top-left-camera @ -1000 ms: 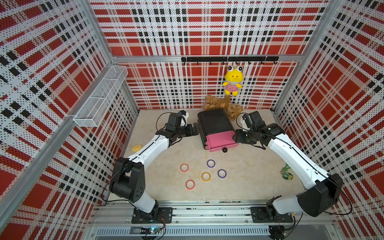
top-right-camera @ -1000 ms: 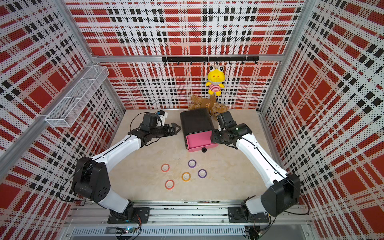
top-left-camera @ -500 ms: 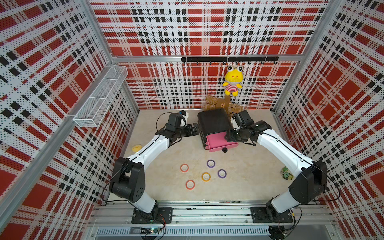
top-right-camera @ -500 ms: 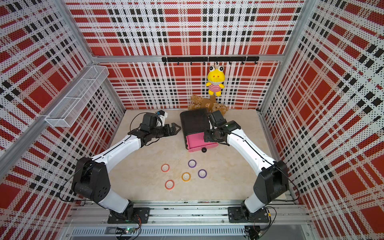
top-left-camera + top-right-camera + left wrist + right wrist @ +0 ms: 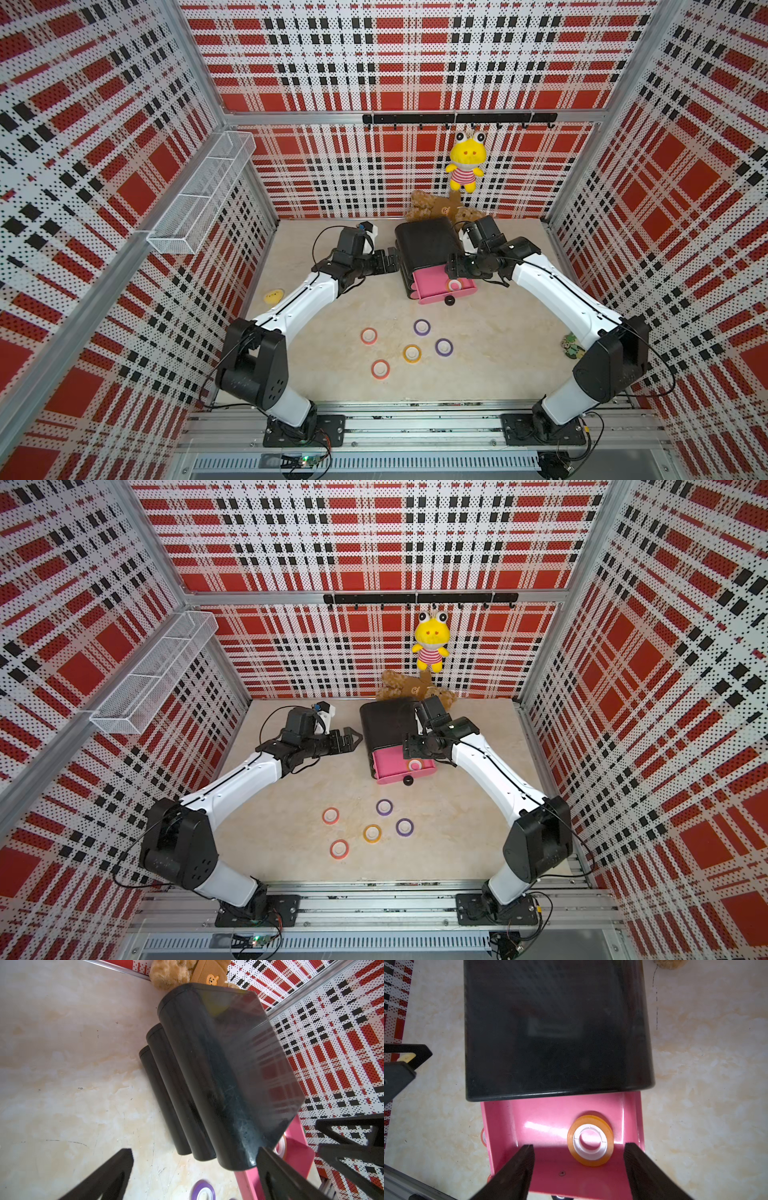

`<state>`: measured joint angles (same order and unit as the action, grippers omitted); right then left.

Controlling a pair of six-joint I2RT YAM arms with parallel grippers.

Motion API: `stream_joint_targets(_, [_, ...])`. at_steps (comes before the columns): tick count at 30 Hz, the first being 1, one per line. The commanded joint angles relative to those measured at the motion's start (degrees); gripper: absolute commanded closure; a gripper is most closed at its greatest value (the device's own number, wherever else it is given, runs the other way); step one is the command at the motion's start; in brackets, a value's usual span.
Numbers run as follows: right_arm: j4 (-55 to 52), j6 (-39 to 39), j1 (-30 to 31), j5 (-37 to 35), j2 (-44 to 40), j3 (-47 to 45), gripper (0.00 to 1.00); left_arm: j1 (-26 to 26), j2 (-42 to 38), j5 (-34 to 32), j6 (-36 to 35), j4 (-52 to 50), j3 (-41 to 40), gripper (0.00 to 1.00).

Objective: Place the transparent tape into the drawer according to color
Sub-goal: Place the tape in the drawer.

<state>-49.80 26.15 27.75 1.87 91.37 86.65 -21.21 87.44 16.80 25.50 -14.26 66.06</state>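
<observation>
Right tool (image 5: 579,1146) wide, empty, above orange tape (image 5: 591,1122)

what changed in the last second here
The right gripper swung in from beside the black cabinet to over the open pink drawer and opened its jaws, letting go of the yellow-orange tape, which now lies flat on the drawer floor. The left gripper stayed open beside the cabinet, and the five tape rings on the table did not move.
</observation>
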Motion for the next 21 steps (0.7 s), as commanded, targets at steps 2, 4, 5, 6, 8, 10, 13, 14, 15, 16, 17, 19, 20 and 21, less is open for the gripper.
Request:
stream_joint_targets(2, [1.3, -0.1, 0.4, -0.6, -6.3, -1.5, 0.18, -0.9, -6.5, -3.3, 0.1, -1.6, -3.3, 0.0])
stream_joint_targets(4, [2.0, 0.2, 0.1, -0.1, -9.0, -3.1, 0.14, -2.2, -8.7, -4.9, -0.2, -3.1, -4.1, 0.0])
stream_joint_targets(5, [2.4, 0.4, -0.2, 0.4, -10.1, -4.0, 0.12, -2.8, -9.5, -5.5, -0.4, -4.0, -4.4, 0.0])
stream_joint_targets(6, [2.9, 0.6, -0.7, 1.4, -11.5, -5.0, 0.1, -3.7, -10.3, -6.3, -0.7, -5.2, -4.4, 0.0])
stream_joint_targets(8, [4.1, 0.8, -1.6, 3.2, -14.2, -7.4, 0.04, -5.9, -11.5, -8.4, -1.9, -8.1, -4.1, 0.0])
stream_joint_targets(10, [4.8, 0.8, -2.9, 4.9, -16.3, -9.6, 0.0, -8.2, -12.6, -10.4, -2.8, -10.9, -3.8, 0.0])
stream_joint_targets(13, [5.4, 0.6, -5.1, 7.3, -19.0, -12.6, 0.0, -12.2, -14.1, -12.7, -3.0, -15.0, -3.6, 0.01])
stream_joint_targets(14, [5.7, 0.5, -5.4, 7.7, -19.8, -13.3, 0.0, -13.3, -14.4, -13.2, -2.6, -16.2, -3.4, 0.01])
stream_joint_targets(15, [6.0, 0.3, -6.0, 8.6, -20.6, -14.3, 0.0, -14.9, -14.8, -14.0, -2.0, -17.4, -3.4, 0.01])
stream_joint_targets(16, [6.2, 0.3, -6.6, 9.2, -21.2, -15.1, 0.0, -16.6, -15.2, -14.6, -1.4, -18.6, -3.4, 0.01])
stream_joint_targets(17, [6.3, 0.2, -7.0, 9.7, -21.7, -15.6, 0.0, -18.1, -15.4, -15.3, -0.9, -19.7, -3.3, 0.01])
stream_joint_targets(19, [6.8, 0.0, -7.8, 10.7, -22.5, -16.7, 0.0, -21.8, -15.5, -17.2, 0.1, -22.5, -3.0, 0.01])
stream_joint_targets(20, [6.8, 0.0, -8.2, 10.9, -22.8, -17.0, 0.0, -23.3, -15.3, -18.0, 0.5, -23.9, -2.7, 0.01])
stream_joint_targets(21, [6.8, -0.3, -8.5, 11.2, -23.2, -17.4, 0.0, -25.0, -15.0, -18.8, 0.8, -25.2, -2.5, 0.0])
